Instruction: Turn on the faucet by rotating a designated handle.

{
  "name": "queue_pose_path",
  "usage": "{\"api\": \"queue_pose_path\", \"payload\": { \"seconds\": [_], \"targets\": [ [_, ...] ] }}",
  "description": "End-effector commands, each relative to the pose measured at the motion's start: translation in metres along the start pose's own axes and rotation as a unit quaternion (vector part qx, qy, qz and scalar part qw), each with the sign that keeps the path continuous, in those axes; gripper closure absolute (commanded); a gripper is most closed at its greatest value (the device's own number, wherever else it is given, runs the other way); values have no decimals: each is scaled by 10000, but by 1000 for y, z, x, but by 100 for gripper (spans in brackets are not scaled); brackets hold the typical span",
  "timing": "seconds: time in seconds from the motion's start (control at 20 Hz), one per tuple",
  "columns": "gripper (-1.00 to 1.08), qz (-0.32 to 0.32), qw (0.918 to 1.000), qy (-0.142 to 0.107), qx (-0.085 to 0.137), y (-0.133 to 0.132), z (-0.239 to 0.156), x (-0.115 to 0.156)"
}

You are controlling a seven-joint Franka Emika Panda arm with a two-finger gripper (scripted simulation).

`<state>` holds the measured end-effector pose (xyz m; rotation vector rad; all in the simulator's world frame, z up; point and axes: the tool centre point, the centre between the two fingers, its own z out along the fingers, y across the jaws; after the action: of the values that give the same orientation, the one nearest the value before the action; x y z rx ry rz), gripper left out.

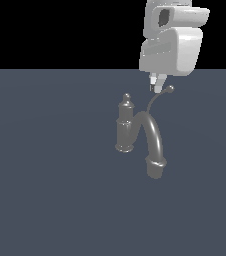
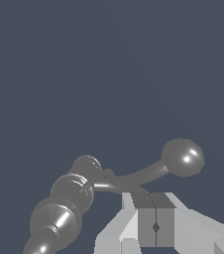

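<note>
I saw the faucet (image 1: 135, 135) upright on the bench (image 1: 45, 190); its handle (image 1: 157, 100) curved upward; my pincer (image 1: 156, 86), fingers pressed together, hung just beside the knob (image 2: 183, 157).

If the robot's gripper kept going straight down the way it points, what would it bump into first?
Probably the handle: in the wrist view its thin curved lever runs right past the tips of the gripper, whose fingers look pressed together. Depth is hard to judge, so it might slip past beside the lever.

1 faucet (image 1: 125, 127) w/ 1 handle (image 1: 157, 99), 1 robot hand (image 1: 156, 89).
</note>
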<state>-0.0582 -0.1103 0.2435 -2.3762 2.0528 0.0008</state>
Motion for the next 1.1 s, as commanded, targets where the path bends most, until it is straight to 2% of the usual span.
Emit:
{"api": "queue_pose_path", "payload": {
  "seconds": [0.0,0.7,0.75,0.8,1.05],
  "targets": [
    [108,109,9999,9,5,-3,1,18],
    [108,181,9998,7,-3,-33,2,59],
    [108,181,9998,7,-3,-33,2,59],
    [108,-65,10000,-26,9,-42,0,29],
    [108,-25,10000,-21,7,-57,0,33]
  ]
}}
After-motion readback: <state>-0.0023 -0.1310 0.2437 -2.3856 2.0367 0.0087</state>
